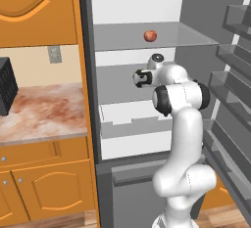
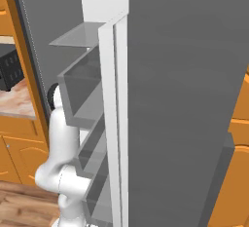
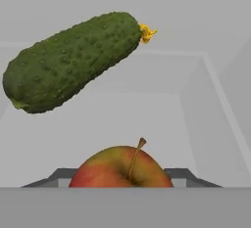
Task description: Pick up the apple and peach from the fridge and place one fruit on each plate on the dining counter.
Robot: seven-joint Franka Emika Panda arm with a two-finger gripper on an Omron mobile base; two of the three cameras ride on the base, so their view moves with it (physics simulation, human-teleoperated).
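Apple (image 3: pixel 121 167), firm, smooth and round, sits between our gripper (image 1: pixel 142 78) fingers on the fridge (image 1: pixel 142 41) middle shelf, in front of a cucumber (image 3: pixel 71 60). We judge the fingers pinched on its widest flanks; excess force risks bruising.

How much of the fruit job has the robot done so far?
The fridge door is already open. Right now the gripper is shut on the apple, on a shelf with a cucumber beyond it. A reddish round fruit, likely the peach, sits on the shelf above. Left to do: carry both fruits to the plates.
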